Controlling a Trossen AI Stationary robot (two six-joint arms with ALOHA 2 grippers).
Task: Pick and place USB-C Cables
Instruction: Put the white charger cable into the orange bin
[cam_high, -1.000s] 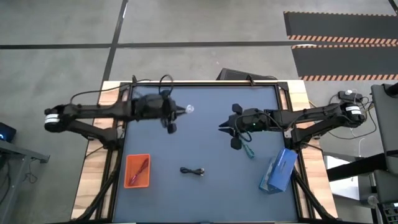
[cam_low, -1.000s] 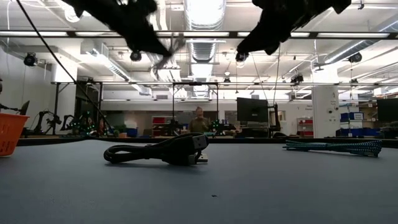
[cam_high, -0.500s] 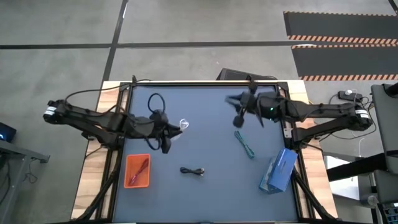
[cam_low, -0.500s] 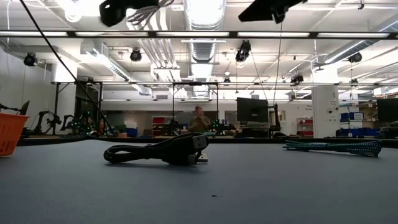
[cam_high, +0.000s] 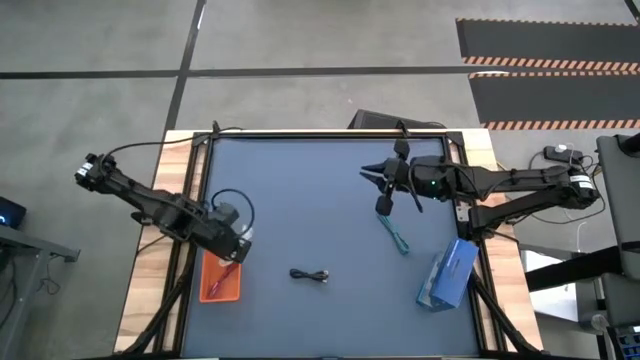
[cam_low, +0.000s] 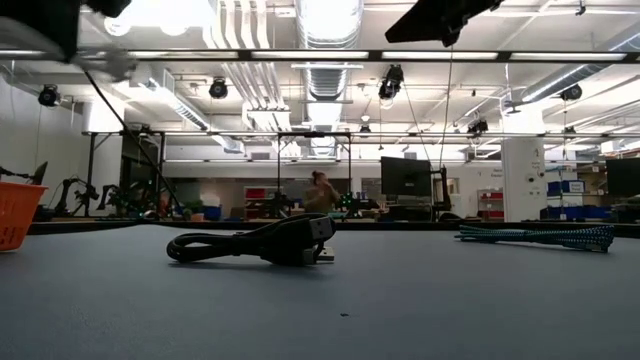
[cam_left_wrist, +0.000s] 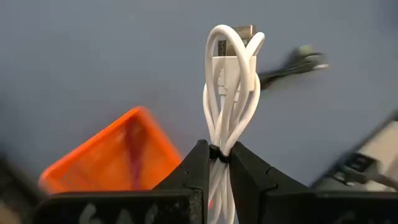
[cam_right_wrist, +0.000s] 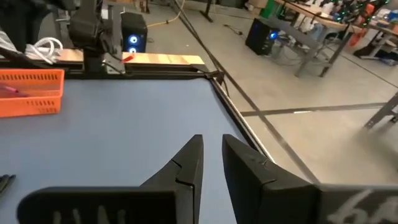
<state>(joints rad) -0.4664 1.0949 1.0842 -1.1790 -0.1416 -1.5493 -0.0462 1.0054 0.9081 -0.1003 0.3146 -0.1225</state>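
Observation:
My left gripper (cam_high: 241, 247) hangs over the far right corner of the orange tray (cam_high: 206, 292), shut on the white cable (cam_left_wrist: 229, 81). The magenta-pink cable (cam_high: 222, 272) lies inside the tray. The black cable (cam_high: 310, 275) rests flat on the table's near middle. The teal-blue cable (cam_high: 393, 232) lies flat right of centre. My right gripper (cam_high: 377, 190) hovers above the table just beyond the teal-blue cable's far end; its fingers (cam_right_wrist: 211, 146) stand a narrow gap apart and touch nothing. My left gripper pinches the white cable's bundle between its two fingers at the dark tie around its waist (cam_left_wrist: 216, 154). The looped end with the plugs (cam_left_wrist: 231, 46) sticks out beyond the fingertips. The bundle is lifted clear of table and tray.
A flat blue box (cam_high: 447, 273) lies by the table's near right edge. The table's raised frame (cam_right_wrist: 214, 78) runs around the mat. A person (cam_low: 322, 194) moves in the room far behind the table. Bare mat lies between the two arms.
My left gripper has carried the white cable from the table's far middle toward the near left, ending over the orange tray. My right gripper has risen from above the teal-blue cable and drawn back toward the far edge; that cable stays on the mat.

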